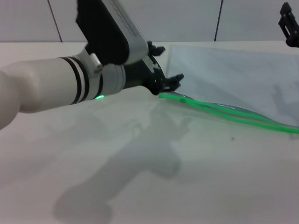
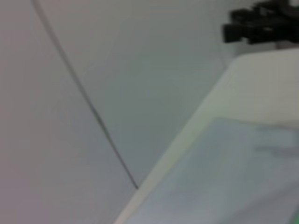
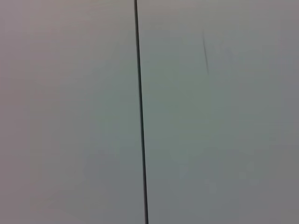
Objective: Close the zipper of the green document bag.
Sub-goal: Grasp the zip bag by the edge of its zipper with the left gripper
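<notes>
Left tool (image 1: 169, 86), centre frame, in the air near zipper (image 1: 230, 115) end; open, holding nothing. Grey-blue document bag (image 1: 237, 72) looks thin, floppy, slick — pinch slider tab. Right tool (image 1: 293, 26) parked upper right.

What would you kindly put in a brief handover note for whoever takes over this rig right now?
Left claw: in the air by the near left corner of the flat translucent grey-blue plastic document bag, near the end of its thin bright green zipper strip; it is open and grips nothing.
Right claw: raised at the far right, off the bag, idle.
Bag lies flat on the white table.
Done: left arm is in the air near the zipper's end.
Left: the two green tracks are visibly parted, so the zipper is open; the slider must be found, as it is not visible, and drawn along the edge.
</notes>
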`<action>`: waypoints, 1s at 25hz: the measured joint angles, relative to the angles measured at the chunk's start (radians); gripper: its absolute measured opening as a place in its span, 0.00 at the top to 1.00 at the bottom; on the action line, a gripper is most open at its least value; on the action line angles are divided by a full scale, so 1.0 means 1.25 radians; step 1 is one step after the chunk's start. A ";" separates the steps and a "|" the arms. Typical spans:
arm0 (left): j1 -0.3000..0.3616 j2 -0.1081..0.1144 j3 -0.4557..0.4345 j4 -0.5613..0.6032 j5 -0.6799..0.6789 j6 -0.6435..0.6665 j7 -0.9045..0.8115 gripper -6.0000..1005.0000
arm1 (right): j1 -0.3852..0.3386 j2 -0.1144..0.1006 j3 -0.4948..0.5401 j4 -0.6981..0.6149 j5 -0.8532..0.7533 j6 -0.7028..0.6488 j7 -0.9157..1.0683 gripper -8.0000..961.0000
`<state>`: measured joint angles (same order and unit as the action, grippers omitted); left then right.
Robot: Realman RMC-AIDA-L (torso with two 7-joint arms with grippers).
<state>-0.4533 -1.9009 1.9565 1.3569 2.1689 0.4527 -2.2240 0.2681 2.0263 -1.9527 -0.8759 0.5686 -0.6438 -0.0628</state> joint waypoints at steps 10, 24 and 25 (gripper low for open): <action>-0.008 -0.032 -0.084 -0.012 0.008 0.136 0.190 0.24 | 0.004 0.000 0.000 0.000 0.000 0.001 0.000 0.40; -0.021 -0.101 -0.105 -0.008 0.291 0.209 0.156 0.23 | -0.011 -0.002 -0.045 -0.061 -0.047 0.000 0.000 0.40; -0.021 -0.101 -0.105 -0.008 0.292 0.210 0.157 0.23 | -0.013 -0.002 -0.045 -0.063 -0.048 0.000 0.000 0.40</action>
<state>-0.4797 -2.0275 1.8250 1.3467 2.5334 0.7149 -2.0280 0.2524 2.0232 -2.0088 -0.9543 0.5088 -0.6442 -0.0629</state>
